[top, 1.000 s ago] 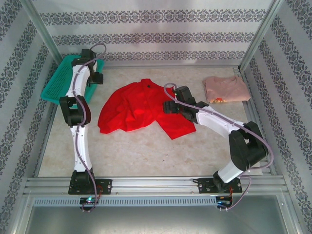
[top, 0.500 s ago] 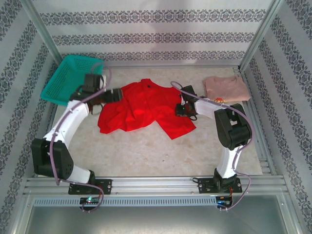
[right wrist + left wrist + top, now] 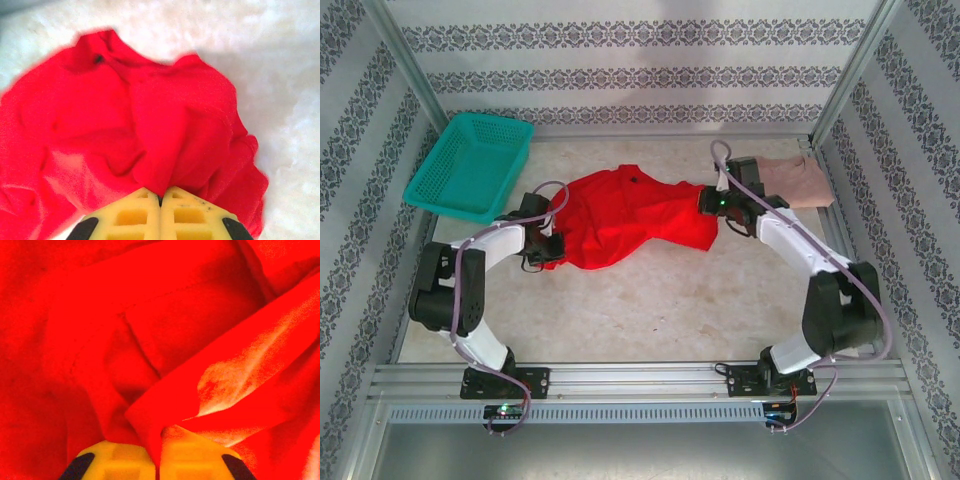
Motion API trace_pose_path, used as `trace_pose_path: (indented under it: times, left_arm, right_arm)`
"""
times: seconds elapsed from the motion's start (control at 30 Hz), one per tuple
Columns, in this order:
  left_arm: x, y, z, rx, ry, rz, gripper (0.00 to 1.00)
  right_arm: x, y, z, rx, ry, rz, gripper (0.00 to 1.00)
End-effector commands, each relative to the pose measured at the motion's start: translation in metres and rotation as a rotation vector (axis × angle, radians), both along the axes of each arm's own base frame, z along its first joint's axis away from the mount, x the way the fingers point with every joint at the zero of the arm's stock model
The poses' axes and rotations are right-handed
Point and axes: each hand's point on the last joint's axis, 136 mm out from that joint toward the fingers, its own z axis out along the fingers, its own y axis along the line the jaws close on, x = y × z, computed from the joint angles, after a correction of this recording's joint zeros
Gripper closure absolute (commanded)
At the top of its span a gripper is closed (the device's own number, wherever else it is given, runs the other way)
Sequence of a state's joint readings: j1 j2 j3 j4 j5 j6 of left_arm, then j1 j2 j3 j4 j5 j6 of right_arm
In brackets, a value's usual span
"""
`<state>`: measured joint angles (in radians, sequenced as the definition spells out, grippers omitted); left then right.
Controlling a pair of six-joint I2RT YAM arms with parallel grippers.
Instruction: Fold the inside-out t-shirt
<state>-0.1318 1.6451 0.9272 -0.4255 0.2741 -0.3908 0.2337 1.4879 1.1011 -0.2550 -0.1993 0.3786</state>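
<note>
Red cloth: the inside-out t-shirt (image 3: 630, 215) lies bunched on the table (image 3: 650, 310), long axis running left to right. The left gripper (image 3: 548, 248) pinches its left end and the right gripper (image 3: 713, 207) its right end, each with fingers closed on fabric.

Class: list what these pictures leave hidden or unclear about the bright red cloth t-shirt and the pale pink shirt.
- Top external: the right arm covers the pale pink shirt's left end.
- Left wrist: the bright red cloth t-shirt runs past every edge, outline cut off.
- Right wrist: the right gripper hides the pinched fold.
</note>
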Motion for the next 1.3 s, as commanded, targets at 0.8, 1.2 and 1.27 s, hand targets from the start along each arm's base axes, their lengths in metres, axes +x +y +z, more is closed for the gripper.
trace_pose_path:
  times: [0.8,1.2,1.27]
  left_arm:
    - [-0.021,-0.067,0.317,-0.475,-0.574,-0.197,1.0]
    - [0.006,-0.081,0.237,-0.577,-0.408,-0.082,1.0]
    - [0.007,-0.084,0.248,-0.595,-0.42,-0.085,1.0]
  right_arm:
    - [0.017,-0.039,0.253,0.077,-0.519,-0.112,1.0]
    - [-0.077,0.087,0.027,-0.233,-0.148,0.448,0.26]
    - [-0.125,0.113,-0.003,-0.223,-0.126,0.589,0.27]
